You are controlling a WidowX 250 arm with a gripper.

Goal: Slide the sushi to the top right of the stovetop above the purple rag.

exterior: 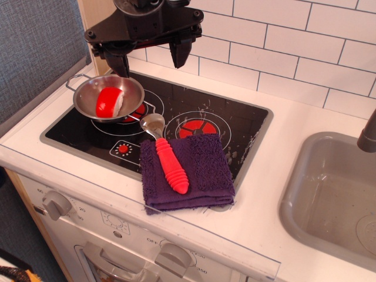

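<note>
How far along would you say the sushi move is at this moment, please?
Nothing looks done yet: the sushi sits inside the steel bowl on the stovetop's left side. In hand: the gripper hangs open above the bowl, holding nothing. Left: getting the sushi out and across to the top right corner, above the purple rag, on which the red-handled spoon lies.

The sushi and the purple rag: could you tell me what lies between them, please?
In the observation.image view, the sushi sits in the steel bowl; the bowl's rim, the spoon's metal head and black stovetop lie before the purple rag.
</note>
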